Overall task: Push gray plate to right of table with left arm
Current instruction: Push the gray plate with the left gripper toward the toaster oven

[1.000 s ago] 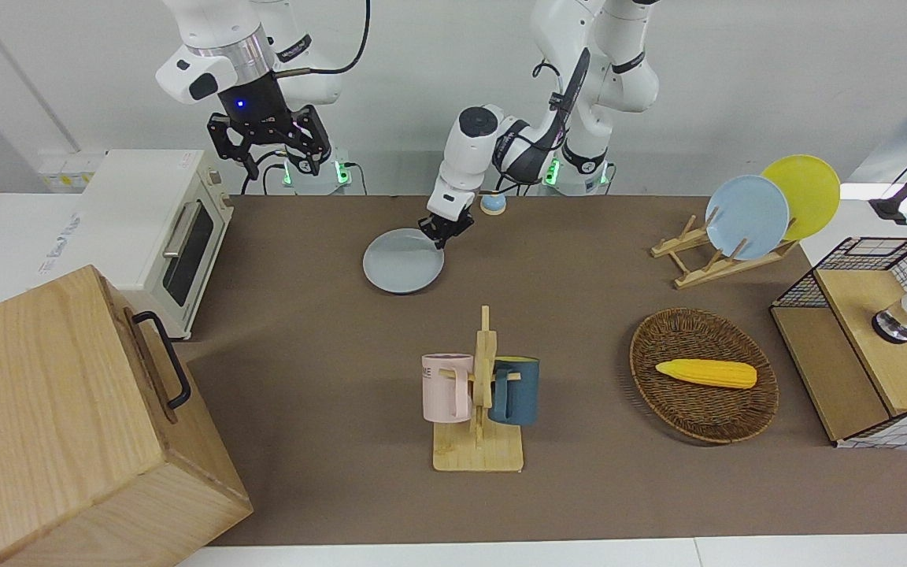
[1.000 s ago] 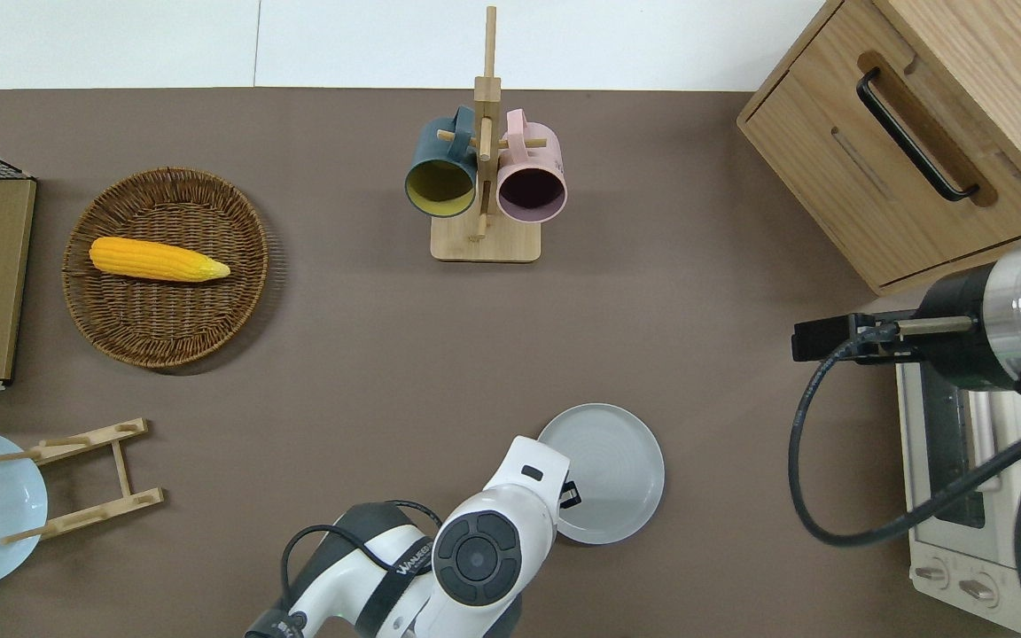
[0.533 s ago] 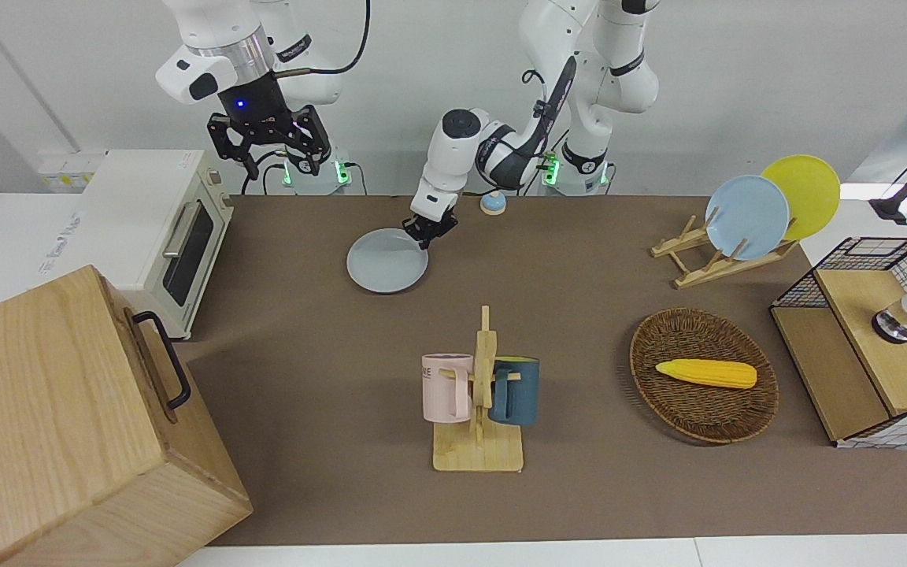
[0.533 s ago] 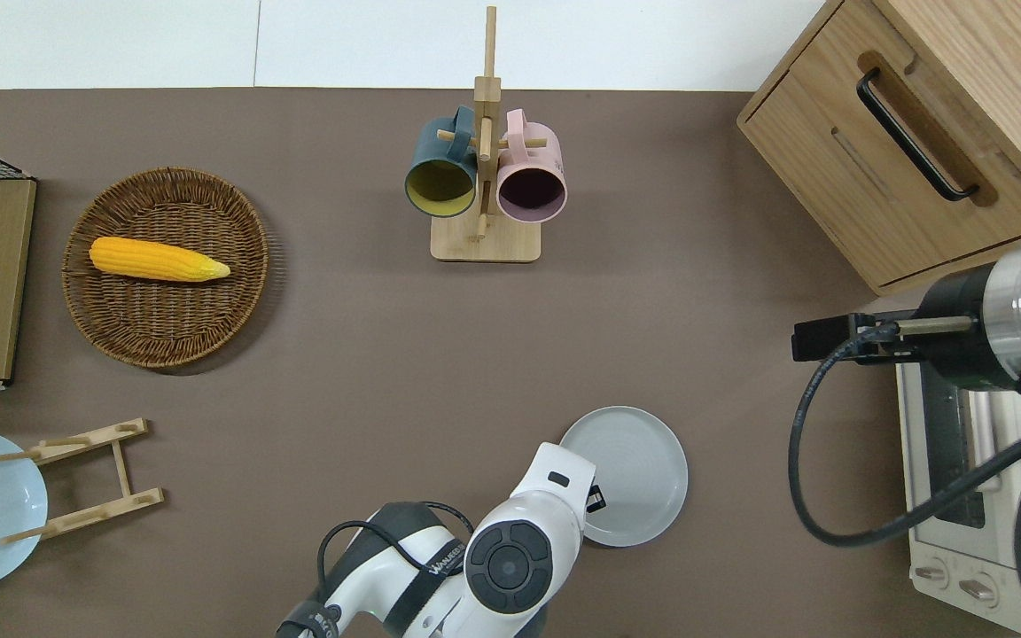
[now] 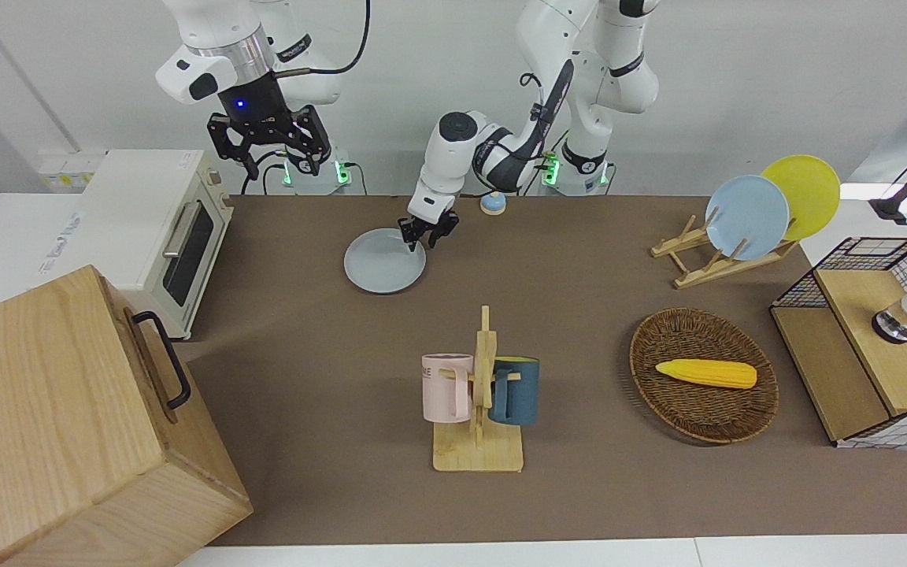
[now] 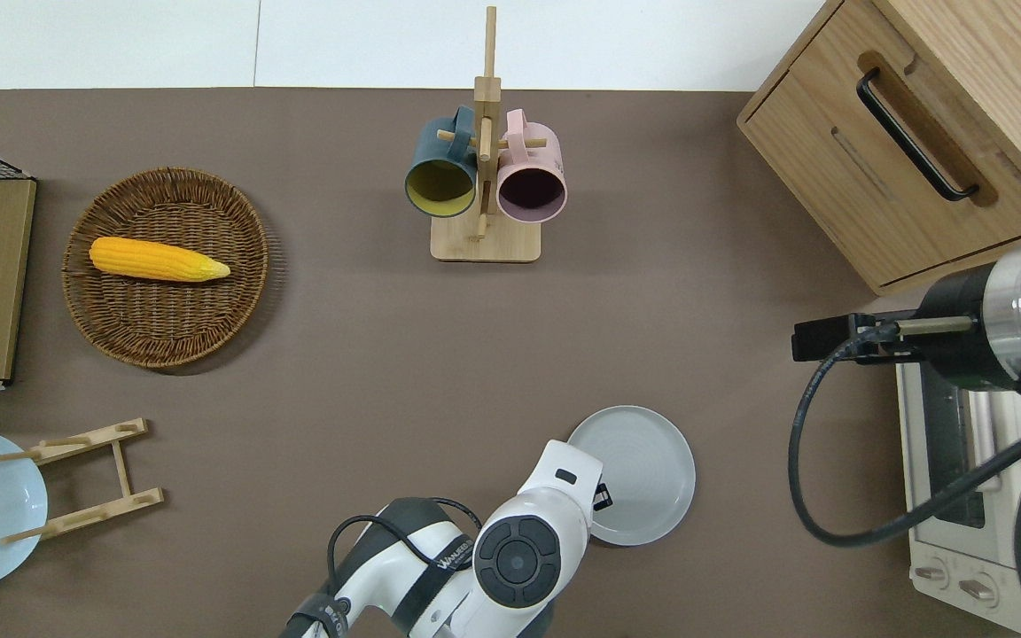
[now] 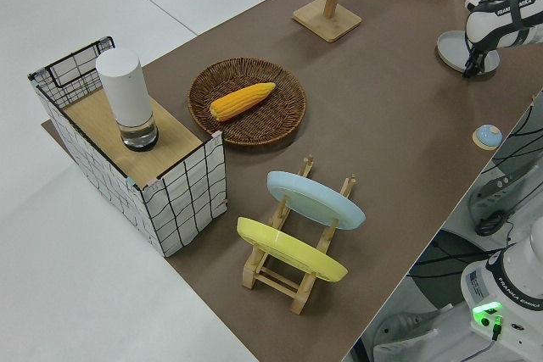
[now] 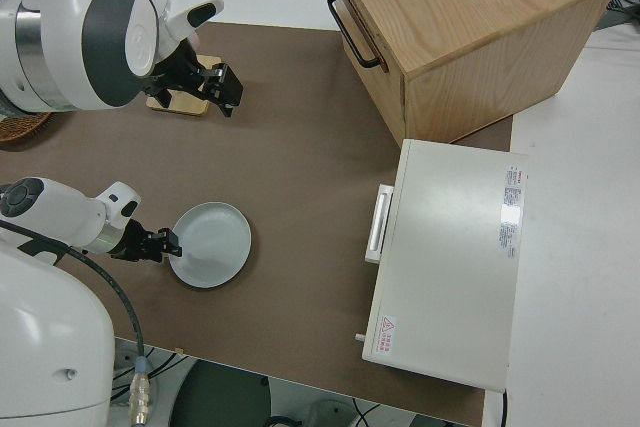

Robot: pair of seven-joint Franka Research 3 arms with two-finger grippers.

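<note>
I have the left hand [image 5: 423,234] low at the rim of the gray plate [image 5: 383,261], on the edge toward the left arm's end of the bench [image 5: 579,315], so any sideways drive slides the plate toward the toaster oven [image 5: 156,228]. Its fingers look slightly parted; whether they touch the rim I cannot tell. The plate lies flat near the robots' edge. The right arm is parked

In the overhead view the left arm [image 6: 510,549] covers part of the gray plate [image 6: 643,470], and its end effector [image 5: 424,235] is too small to read the finger gap.
</note>
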